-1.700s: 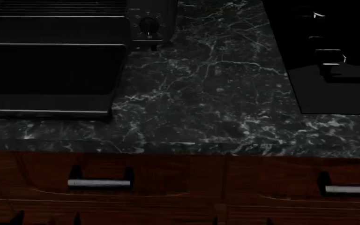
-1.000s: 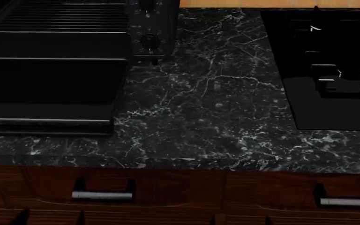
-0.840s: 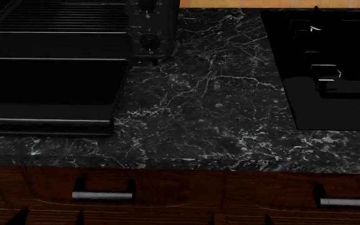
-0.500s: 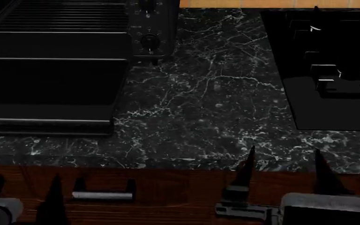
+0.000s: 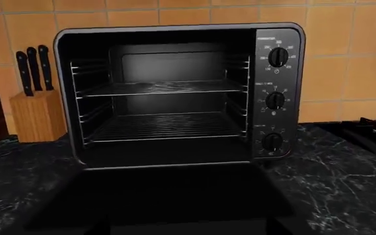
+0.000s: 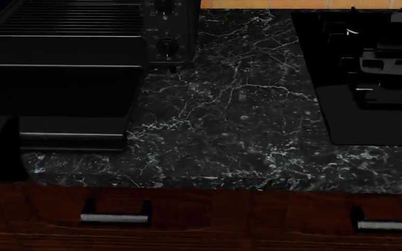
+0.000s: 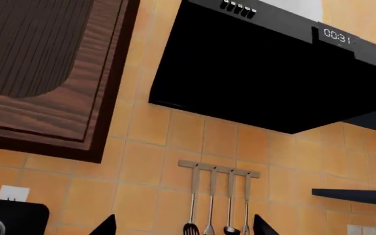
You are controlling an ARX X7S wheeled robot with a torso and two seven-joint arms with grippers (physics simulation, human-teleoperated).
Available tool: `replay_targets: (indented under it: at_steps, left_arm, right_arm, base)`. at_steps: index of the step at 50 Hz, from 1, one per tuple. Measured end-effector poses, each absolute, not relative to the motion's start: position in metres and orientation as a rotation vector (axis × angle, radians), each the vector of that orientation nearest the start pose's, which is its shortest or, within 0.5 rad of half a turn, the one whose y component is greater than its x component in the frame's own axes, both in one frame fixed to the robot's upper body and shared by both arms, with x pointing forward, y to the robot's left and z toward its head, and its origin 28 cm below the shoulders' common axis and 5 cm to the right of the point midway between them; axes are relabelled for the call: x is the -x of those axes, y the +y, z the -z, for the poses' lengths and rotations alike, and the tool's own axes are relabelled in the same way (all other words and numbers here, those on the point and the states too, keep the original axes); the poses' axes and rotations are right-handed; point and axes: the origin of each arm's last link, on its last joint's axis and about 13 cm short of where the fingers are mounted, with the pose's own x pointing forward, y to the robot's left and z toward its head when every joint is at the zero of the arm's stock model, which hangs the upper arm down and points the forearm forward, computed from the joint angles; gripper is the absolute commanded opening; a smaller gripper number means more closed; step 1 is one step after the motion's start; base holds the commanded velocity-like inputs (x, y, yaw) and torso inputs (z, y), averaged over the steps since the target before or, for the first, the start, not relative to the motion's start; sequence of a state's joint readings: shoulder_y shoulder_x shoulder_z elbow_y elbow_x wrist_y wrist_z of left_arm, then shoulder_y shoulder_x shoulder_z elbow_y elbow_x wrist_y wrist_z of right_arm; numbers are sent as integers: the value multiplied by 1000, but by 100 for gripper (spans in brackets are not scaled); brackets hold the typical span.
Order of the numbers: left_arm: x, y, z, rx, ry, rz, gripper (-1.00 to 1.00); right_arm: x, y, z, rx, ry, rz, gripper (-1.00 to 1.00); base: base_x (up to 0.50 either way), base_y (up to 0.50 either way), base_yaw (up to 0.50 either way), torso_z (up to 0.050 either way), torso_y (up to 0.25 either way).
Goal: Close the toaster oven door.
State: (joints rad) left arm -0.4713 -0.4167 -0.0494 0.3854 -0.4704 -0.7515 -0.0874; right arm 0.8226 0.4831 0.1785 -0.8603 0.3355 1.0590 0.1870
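**Door still down, neither arm on it yet**

Jaws first. Left gripper: I see only one dark fingertip poking up at the near left, just in front of the door's handle edge; the other finger is cut off, so I cannot tell whether it is spread or closed. Right gripper: two finger tips show well apart at the edge of its wrist view with nothing between them, so I read it as spread and empty. It points up at tiled wall, hanging utensils and the range hood, nowhere near the job.

The toaster oven sits far left on the marble counter, racks exposed. The toaster oven door lies folded flat toward me, fully open.

Progress, my judgement: nothing closed yet. Left to do: get under the handle edge and swing the flap up.

Hard to read: black door on dark counter, handle barely distinct; the right arm's body over the stovetop is cropped.
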Motion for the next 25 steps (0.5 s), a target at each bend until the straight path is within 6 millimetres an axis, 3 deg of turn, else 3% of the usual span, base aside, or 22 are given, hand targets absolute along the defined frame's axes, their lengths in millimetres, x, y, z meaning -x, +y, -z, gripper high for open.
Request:
replay_targets:
  at_steps: [9, 25]
  left_arm:
    - [-271, 286, -185, -69, -90, 46, 100]
    - [-270, 289, -186, -101, -86, 58, 100]
  right_arm:
    - [-207, -179, -320, 252, -672, 248, 100]
    - [-200, -178, -325, 279, -680, 235, 100]
  base:
    - [0, 500, 0, 0, 0]
    - [0, 500, 0, 0, 0]
